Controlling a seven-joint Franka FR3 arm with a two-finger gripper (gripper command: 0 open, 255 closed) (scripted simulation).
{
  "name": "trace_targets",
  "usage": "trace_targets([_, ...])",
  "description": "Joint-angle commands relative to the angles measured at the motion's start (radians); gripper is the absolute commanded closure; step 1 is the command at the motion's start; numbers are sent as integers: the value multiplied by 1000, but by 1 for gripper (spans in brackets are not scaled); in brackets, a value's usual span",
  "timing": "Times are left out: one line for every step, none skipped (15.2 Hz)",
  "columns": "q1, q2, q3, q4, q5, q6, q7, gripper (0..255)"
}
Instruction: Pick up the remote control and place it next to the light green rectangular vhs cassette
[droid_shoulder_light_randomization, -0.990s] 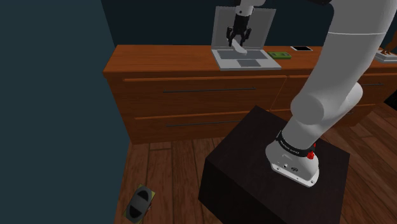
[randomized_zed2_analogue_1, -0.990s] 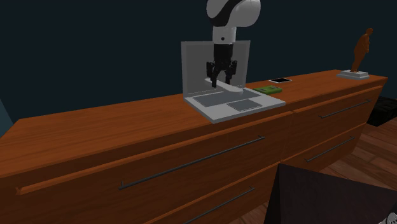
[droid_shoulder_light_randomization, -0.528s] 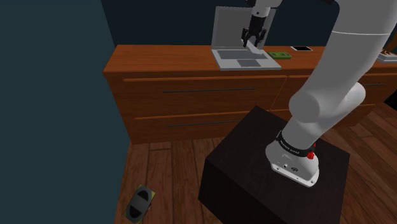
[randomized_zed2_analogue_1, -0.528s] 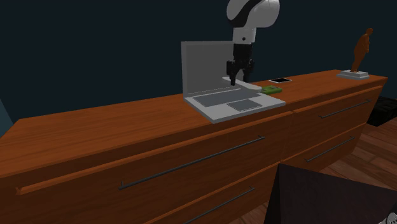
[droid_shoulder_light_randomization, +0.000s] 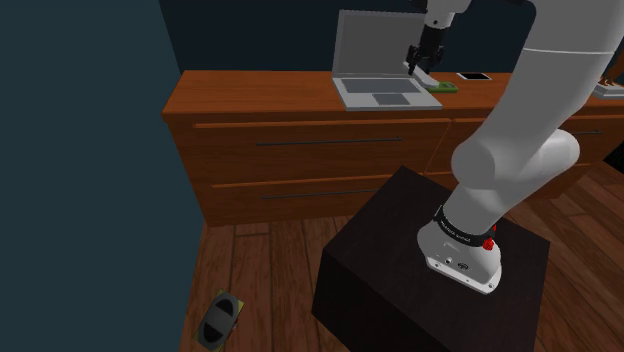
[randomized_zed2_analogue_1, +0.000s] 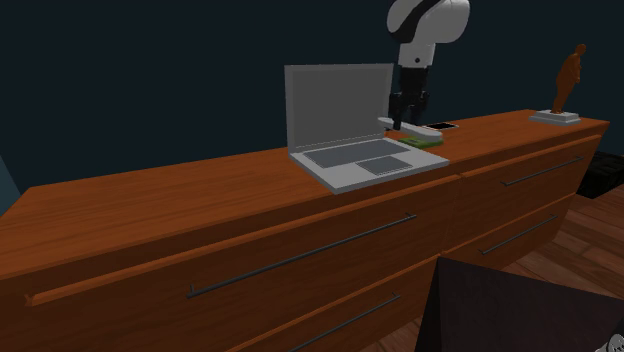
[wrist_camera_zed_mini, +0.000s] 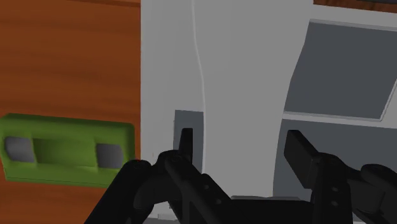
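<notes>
Claw (wrist_camera_zed_mini: 240, 137) around one pale remote (wrist_camera_zed_mini: 242, 83), seemingly tight, near one green cassette (wrist_camera_zed_mini: 67, 149).

Place: a room in a home
Signs: drawer-fronted wooden counter (randomized_zed2_analogue_1: 150, 205), open laptop (randomized_zed2_analogue_1: 345, 125), brown figurine (randomized_zed2_analogue_1: 568, 78), plank floor (droid_shoulder_light_randomization: 262, 275)

1. Arm (droid_shoulder_light_randomization: 545, 90) — smooth white tubular links, thick and rounded at the bends; glossy shading along each shell.
2. Base collar (droid_shoulder_light_randomization: 462, 255): white, flared foot; a dark ring (droid_shoulder_light_randomization: 452, 224) above it carries small pale lettering, too small to read; a red knob (droid_shoulder_light_randomization: 488, 243) sits at its side.
3. Wrist housing (randomized_zed2_analogue_1: 428, 18): white, bulbous, with a dark seam.
4. Gripper (wrist_camera_zed_mini: 240, 137) — all black; blocky, angular knuckles; two flat, straight-edged fingers (wrist_camera_zed_mini: 299, 149).
</notes>
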Motion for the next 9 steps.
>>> trace_targets([-31,14,-16,14,9,-3,-51,255])
trace_targets([-46,21,-24,23,13,-7,-74,255])
trace_targets([-62,30,-31,34,18,-10,-98,255])
trace_targets([-78,39,-38,46,23,-15,-122,255])
trace_targets([-94,50,-45,59,29,-19,-146,255])
trace_targets([-111,61,-51,73,35,-24,-169,255])
trace_targets([-128,73,-58,89,41,-30,-193,255])
trace_targets([-146,86,-63,106,48,-36,-216,255])
trace_targets([-164,100,-69,124,55,-43,-240,255])
